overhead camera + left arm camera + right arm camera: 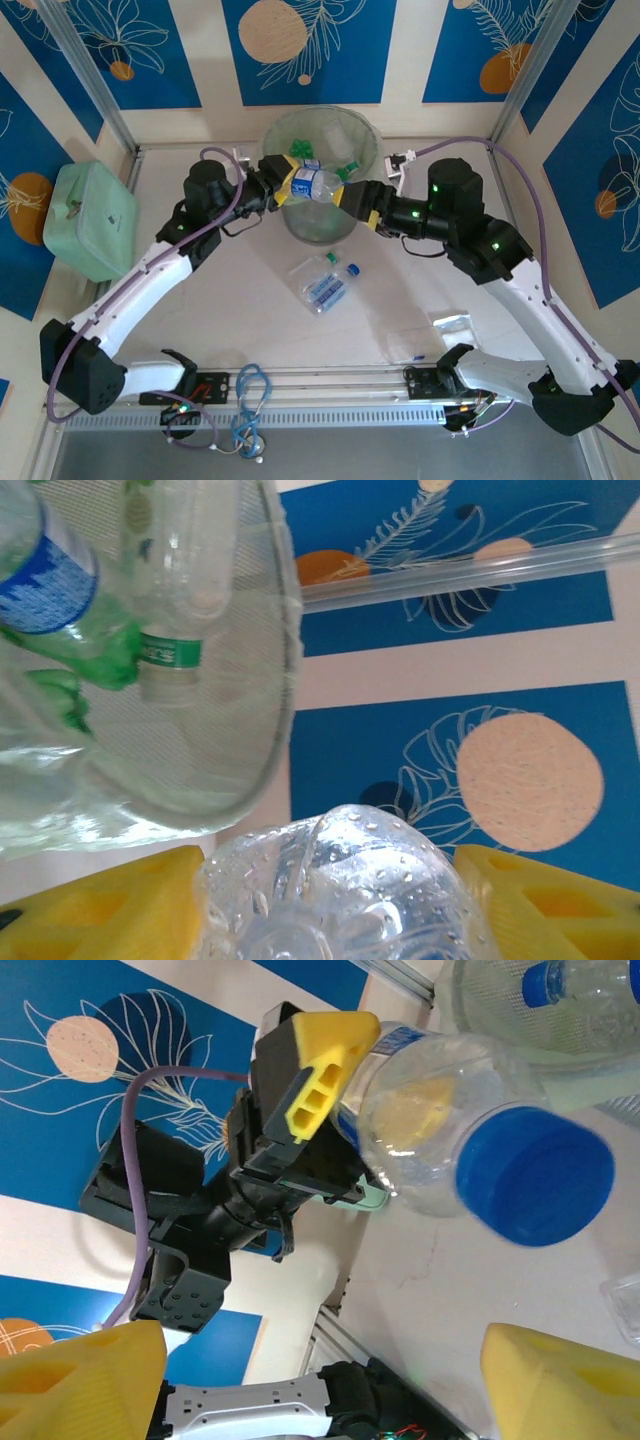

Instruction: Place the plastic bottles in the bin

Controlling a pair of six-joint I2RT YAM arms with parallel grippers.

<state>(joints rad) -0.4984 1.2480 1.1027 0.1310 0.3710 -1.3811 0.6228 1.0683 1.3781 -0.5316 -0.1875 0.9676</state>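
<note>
The bottle (330,880) clamped in the left claw (325,910) is cut off there. Its cap (535,1175) is seen from the wide-apart right claw (320,1345).

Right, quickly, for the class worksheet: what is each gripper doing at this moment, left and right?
Left gripper: closed on the clear bottle, over the bin.
Right gripper: open, holding nothing.
</note>
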